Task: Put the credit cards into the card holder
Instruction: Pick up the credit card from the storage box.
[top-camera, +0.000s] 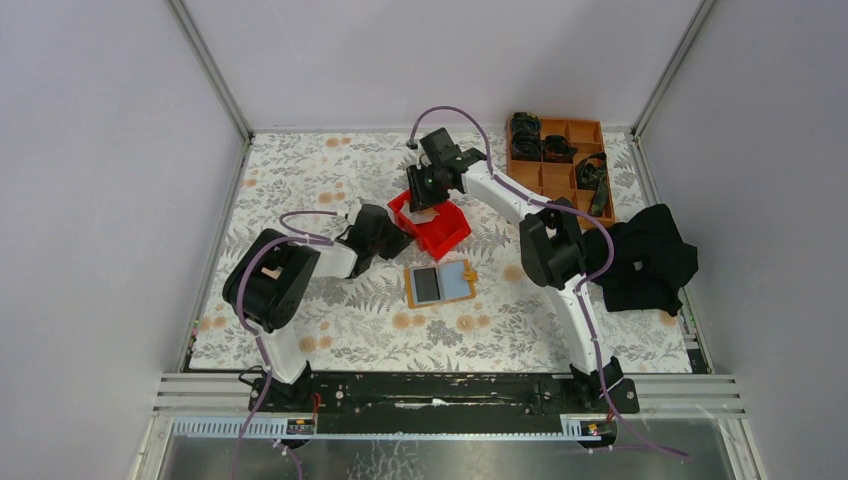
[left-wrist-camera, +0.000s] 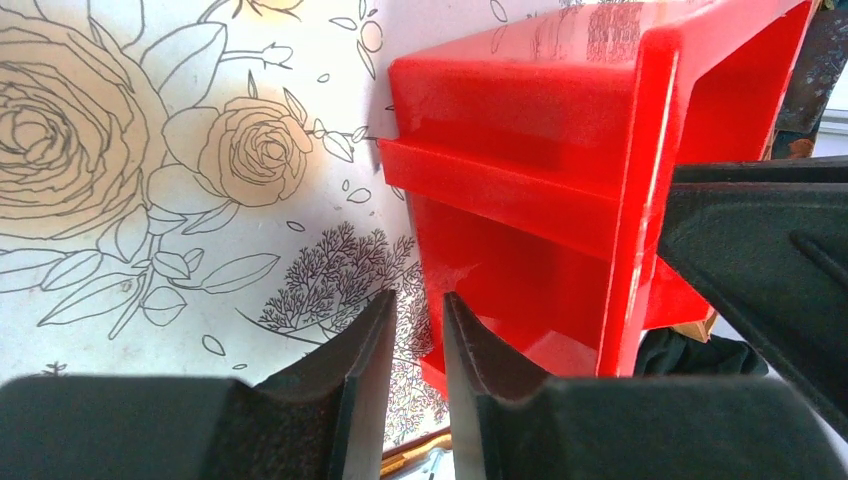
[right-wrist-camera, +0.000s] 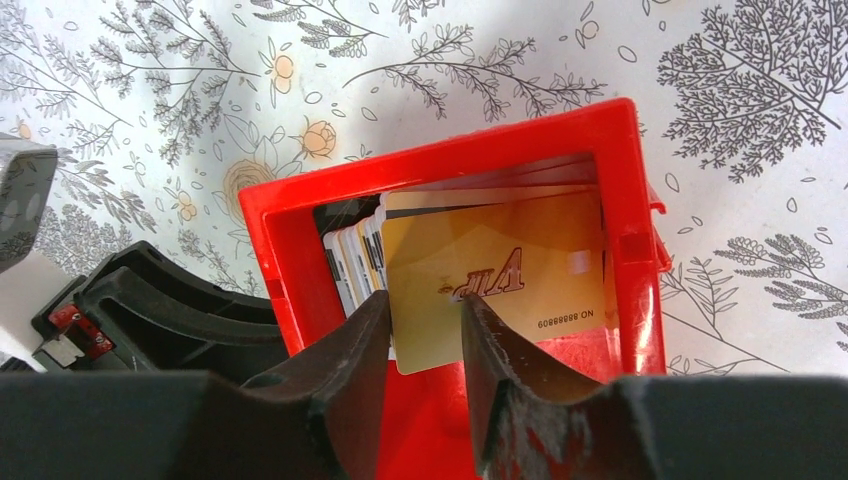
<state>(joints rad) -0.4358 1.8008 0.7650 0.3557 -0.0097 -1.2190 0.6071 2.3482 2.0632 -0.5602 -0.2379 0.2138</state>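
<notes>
Tabletop under a floral cloth fills the middle of the top view. Two arms stretch up it from the lower edge: the left arm at lower left, the right arm right of centre. One black cloth lies crumpled at the right edge. One orange-brown compartment tray sits at upper right, and the dark items in some of its cells are too small to make out. One red bin sits at the centre. Just below it in the frame, one card holder lies open and flat, one panel dark grey and the other bluish, apart from both claws.

The right claw hangs over the bin's open top, jaws part-open with a narrow gap. In the right wrist view a gold card marked VIP stands upright in the bin, its lower left corner showing through that gap. It faces the camera and passes behind one finger, so nothing is clenched between the jaws. Whether the tips touch it cannot be told. More credit cards stand behind it at the left, with only their pale edges showing, too packed to count.

The left claw sits by the bin's outer wall, left of the bin in the top view. Its jaws are a slit apart and grasp nothing, and contact with the bin cannot be told. A black shape at the right edge of the left wrist view is cut off.
</notes>
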